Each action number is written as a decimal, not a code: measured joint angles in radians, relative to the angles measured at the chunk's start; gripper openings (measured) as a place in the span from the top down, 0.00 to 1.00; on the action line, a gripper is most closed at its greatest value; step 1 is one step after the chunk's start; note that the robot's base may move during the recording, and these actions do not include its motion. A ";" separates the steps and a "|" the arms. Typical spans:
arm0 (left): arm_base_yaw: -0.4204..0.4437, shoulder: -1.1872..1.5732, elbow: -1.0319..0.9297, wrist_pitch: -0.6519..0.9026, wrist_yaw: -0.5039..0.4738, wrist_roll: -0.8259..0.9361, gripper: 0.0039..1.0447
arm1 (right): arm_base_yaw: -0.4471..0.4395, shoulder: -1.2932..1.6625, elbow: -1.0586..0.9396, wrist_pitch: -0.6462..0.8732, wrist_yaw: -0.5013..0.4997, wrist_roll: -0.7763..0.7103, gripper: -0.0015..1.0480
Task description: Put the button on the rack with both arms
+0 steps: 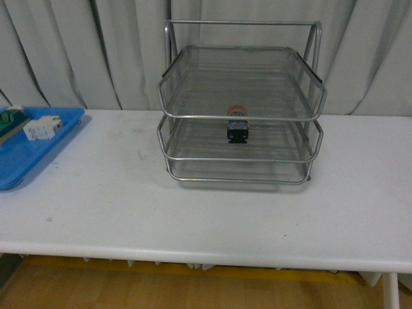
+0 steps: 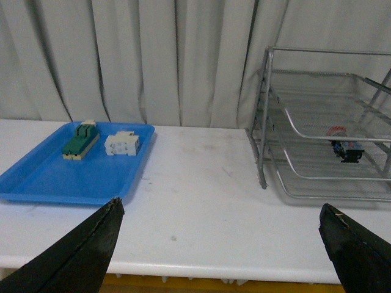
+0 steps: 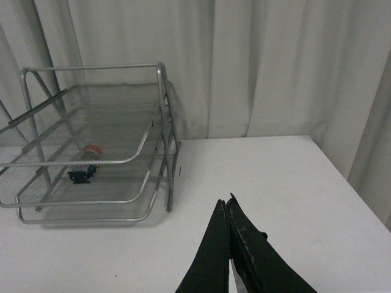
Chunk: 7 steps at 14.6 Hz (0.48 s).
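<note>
Button sits in the rack, both tools off it.

I see the button (image 1: 237, 126) on the rack's (image 1: 241, 116) middle tray, red cap up, w/ the mesh of the top tray partly hiding it. Left tool (image 2: 223, 244) is spread wide over the counter (image 1: 212, 212), holding nothing. Right tool (image 3: 227, 244) has fingers pressed together, empty, well apart from rack. Blue tray (image 1: 38, 149) at counter's left holds green block (image 2: 80, 140) & white part (image 2: 122, 144), side by side.

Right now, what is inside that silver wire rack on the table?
The button sits on the middle tray of the rack, red cap partly veiled by the top tray's mesh. The top and bottom trays look empty, though the mesh and front rails blur their back corners.
</note>
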 joint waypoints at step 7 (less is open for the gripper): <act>0.000 0.000 0.000 0.000 0.000 0.000 0.06 | 0.005 -0.122 -0.062 -0.056 0.000 -0.010 0.98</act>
